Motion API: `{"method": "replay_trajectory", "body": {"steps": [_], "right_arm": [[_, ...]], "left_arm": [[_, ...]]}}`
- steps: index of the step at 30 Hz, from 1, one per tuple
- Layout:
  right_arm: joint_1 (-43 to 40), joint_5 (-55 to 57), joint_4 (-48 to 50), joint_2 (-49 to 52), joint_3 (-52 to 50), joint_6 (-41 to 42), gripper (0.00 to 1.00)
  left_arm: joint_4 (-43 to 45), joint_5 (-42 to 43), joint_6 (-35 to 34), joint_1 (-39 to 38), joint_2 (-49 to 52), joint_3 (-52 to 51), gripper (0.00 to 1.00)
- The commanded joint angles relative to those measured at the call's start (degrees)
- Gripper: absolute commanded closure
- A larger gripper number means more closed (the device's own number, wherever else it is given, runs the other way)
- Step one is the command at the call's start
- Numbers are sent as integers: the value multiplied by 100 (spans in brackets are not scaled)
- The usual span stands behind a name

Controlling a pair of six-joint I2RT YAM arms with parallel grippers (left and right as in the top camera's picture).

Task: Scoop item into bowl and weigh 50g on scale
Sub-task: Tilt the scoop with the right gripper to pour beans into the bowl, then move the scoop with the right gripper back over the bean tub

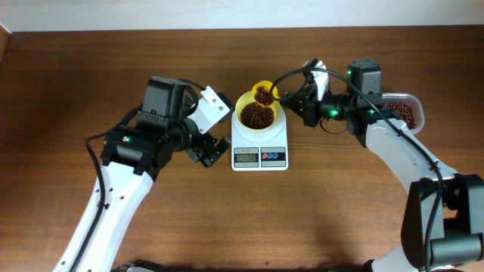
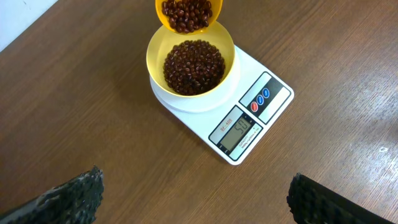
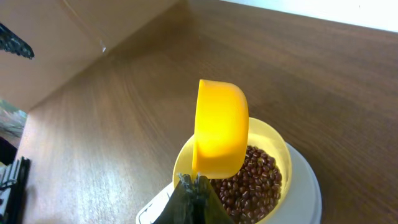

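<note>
Left arm is bent at the elbow. The left gripper (image 1: 214, 151) is raised at 9 o'clock of the scale (image 1: 257, 140), jaws spread wide and holding nothing. The scale display appears to read 50. The bowl (image 2: 155, 62) rests on the scale platform, part filled with beans (image 2: 193, 66). Right arm reaches in from 3 o'clock. The right gripper (image 1: 296, 97) is clamped on the handle of the yellow scoop (image 1: 264, 94). The scoop hangs tipped over the bowl's 12 o'clock rim, with beans in it. A clear container (image 1: 420, 113) holding beans lies well apart at 3 o'clock.
</note>
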Motion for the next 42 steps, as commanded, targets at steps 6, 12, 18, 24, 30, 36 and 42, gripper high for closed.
{"method": "replay_trajectory", "body": {"steps": [6,12,18,24,30,36,42], "right_arm": [[35,-236,-9,79,39,1843,96],[35,-214,37,79,42,2098,96],[35,-212,116,79,42,3298,96],[26,63,1025,79,42,4262,96],[-802,238,1064,79,42,4791,96],[-1593,-221,920,79,42,4096,96],[-2223,-1591,715,79,42,3840,96]], "left_arm": [[7,4,90,39,-66,94,2],[7,4,90,39,-66,94,1],[7,4,90,39,-66,94,1],[7,4,90,39,-66,94,1],[7,4,90,39,-66,94,1],[7,4,90,39,-66,94,1],[7,4,90,39,-66,94,1]]}}
